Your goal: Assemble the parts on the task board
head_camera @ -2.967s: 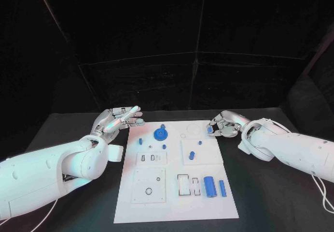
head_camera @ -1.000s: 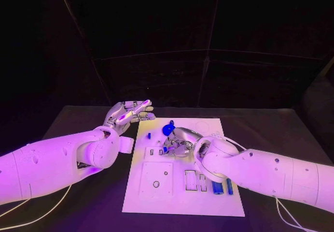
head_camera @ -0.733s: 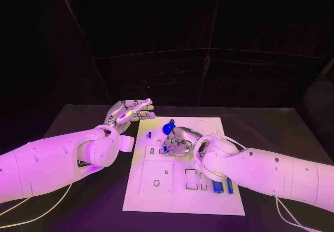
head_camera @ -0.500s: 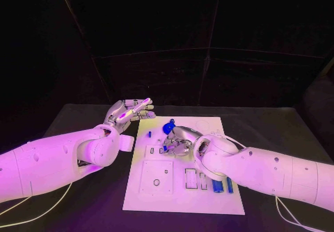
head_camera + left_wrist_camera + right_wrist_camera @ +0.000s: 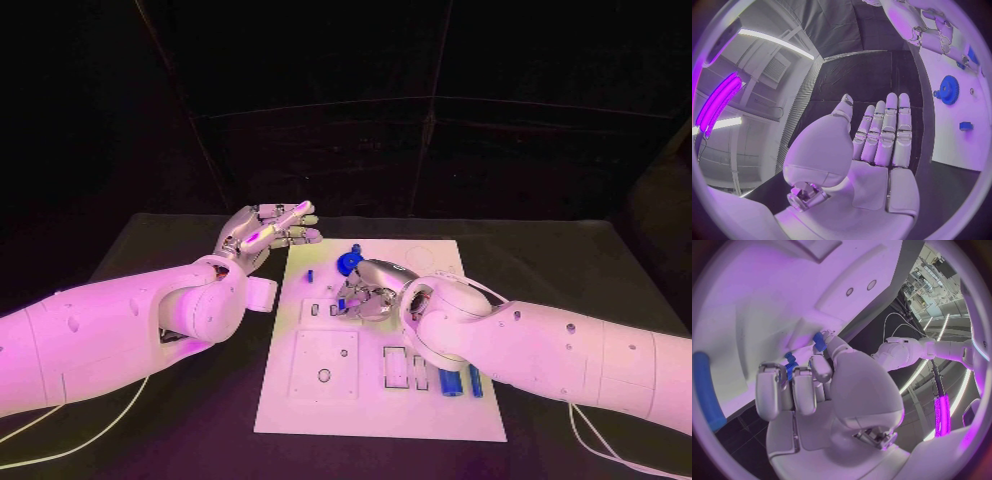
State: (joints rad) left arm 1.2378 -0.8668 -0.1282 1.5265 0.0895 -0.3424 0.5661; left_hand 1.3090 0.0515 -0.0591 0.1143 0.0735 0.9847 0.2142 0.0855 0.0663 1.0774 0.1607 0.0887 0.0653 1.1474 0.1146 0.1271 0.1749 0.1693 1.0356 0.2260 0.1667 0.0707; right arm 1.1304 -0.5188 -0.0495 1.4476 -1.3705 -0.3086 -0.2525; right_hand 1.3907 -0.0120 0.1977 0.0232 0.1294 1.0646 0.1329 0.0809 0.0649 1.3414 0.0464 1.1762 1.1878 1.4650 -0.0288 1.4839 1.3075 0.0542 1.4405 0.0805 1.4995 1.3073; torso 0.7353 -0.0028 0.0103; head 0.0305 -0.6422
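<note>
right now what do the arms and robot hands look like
Both arms are bulky, smooth white shells with small dark screw dots on the right arm. Thin pale cables trail from each arm near the table. Each robot hand, left and right, is silver metal with segmented fingers and pale pads.

Two bulky, smooth white arm shells were seen, the left arm (image 5: 123, 325) and right arm (image 5: 555, 345), silver segmented left hand (image 5: 264, 232) and right hand (image 5: 372, 288), thin pale cables trailed beneath each forearm.
</note>
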